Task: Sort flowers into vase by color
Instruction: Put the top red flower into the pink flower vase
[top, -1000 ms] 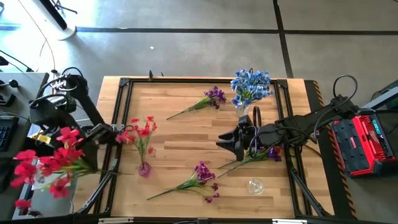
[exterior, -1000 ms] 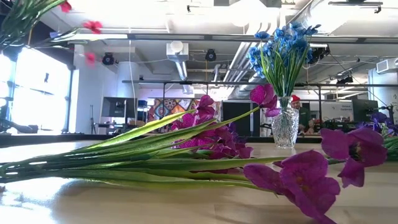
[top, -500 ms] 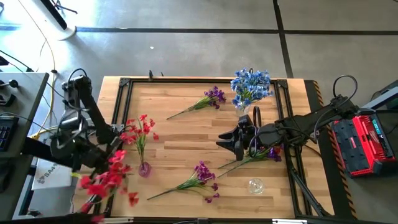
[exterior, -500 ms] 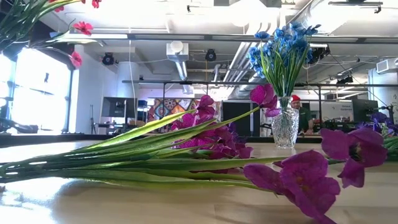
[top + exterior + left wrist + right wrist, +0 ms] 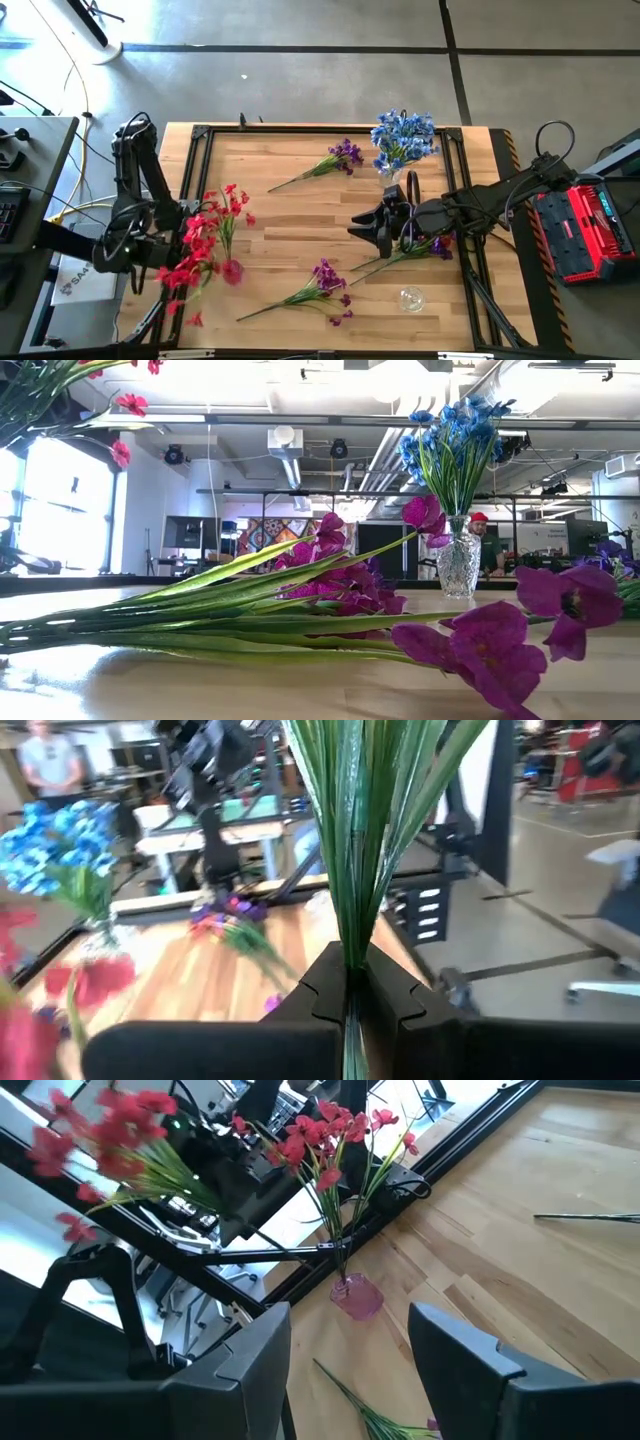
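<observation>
A bunch of red-blossomed artificial flowers (image 5: 195,262) on long green stems is held at the lower left of the high view, clamped at the stems by the left gripper (image 5: 350,988), just left of the small pink glass vase (image 5: 232,272), with its long axis slanting toward it. The right gripper (image 5: 385,228) is parked mid-right, fingers spread and empty. The clamped stems are shown close up in the left wrist view.

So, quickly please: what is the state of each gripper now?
Left gripper: closed on the stems of a red flower spray.
Right gripper: open, holding nothing, above the table.
</observation>
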### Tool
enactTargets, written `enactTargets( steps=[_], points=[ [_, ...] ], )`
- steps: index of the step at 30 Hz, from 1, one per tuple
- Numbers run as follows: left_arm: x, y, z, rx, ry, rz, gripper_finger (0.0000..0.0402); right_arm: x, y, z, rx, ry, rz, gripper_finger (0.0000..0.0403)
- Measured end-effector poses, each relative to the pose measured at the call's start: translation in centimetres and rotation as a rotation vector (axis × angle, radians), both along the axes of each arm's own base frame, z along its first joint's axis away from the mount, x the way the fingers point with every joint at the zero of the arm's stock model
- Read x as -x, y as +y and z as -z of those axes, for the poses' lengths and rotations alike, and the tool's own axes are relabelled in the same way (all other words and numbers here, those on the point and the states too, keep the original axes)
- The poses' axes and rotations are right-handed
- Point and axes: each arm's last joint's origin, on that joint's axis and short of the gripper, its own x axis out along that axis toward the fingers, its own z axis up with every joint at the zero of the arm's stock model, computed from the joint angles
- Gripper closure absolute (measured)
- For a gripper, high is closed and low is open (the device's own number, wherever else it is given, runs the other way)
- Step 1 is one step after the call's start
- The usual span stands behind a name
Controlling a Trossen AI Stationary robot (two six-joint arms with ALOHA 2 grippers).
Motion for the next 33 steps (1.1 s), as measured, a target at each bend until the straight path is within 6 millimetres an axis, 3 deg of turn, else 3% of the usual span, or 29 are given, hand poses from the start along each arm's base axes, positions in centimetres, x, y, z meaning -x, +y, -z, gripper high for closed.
enactTargets(
  steps=[13,23,33],
  points=[
    [0.3,0.6,5.3,0.014,0.016,-0.107,0.0401,0.0,0.1,0.0,-0.004,0.003,-0.022,0.0210],
    [0.4,1.1,7.7,0.030,0.030,-0.126,0.0401,0.0,0.1,0.0,-0.032,0.006,-0.039,0.0210],
    [0.4,1.3,8.1,0.052,0.027,-0.142,0.0382,0.0,0.1,0.0,-0.039,0.006,-0.038,0.0210]
  ],
)
